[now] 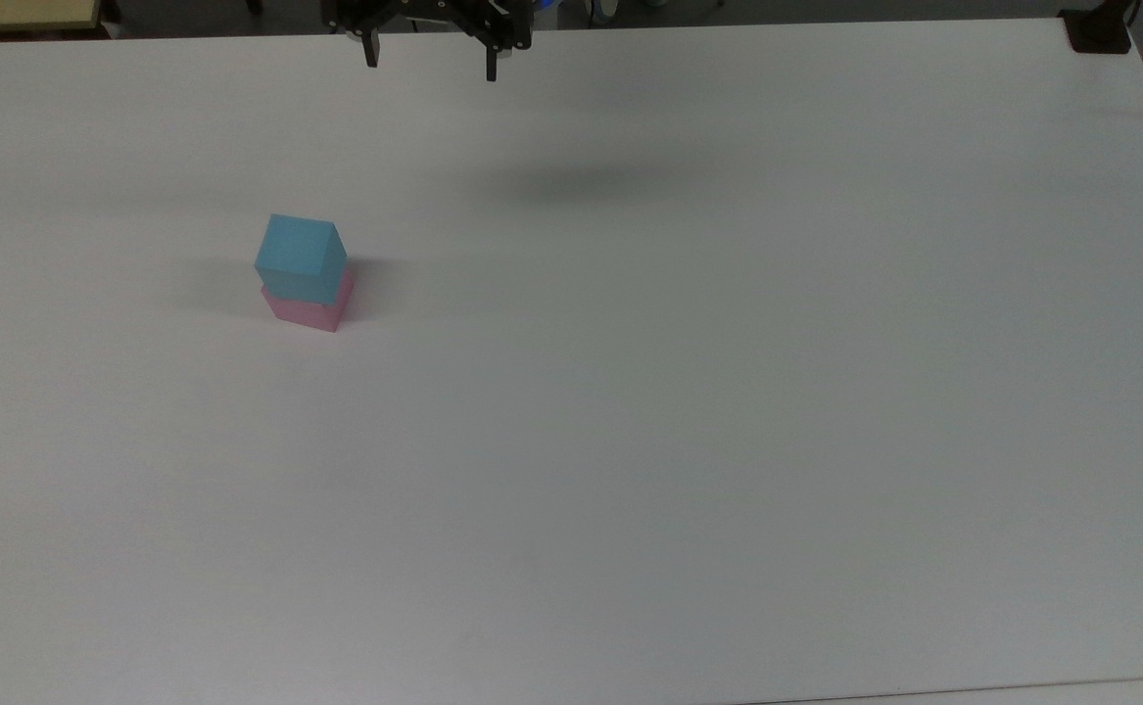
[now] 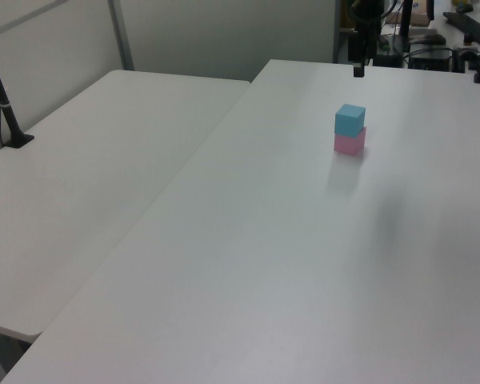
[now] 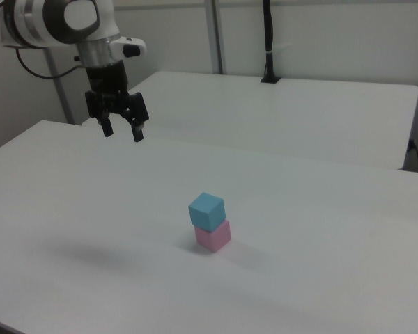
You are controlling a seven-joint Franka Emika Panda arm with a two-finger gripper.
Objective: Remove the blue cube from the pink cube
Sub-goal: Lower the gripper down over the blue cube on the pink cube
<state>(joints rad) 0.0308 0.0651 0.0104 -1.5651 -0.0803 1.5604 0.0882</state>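
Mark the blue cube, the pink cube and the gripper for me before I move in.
blue cube (image 3: 207, 209): right view, on its top face.
pink cube (image 3: 212, 236): right view, on its front side face, below the blue one.
gripper (image 3: 122, 132): right view, midway between its open fingertips, above the table.

The white table (image 1: 728, 441) bears the pink cube (image 1: 309, 310), standing directly on it.

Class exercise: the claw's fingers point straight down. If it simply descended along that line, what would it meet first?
Most likely the bare white table. The open claw hangs clear above it, well to the right view's left of the blue cube stacked on the pink cube. Exact depth is uncertain.
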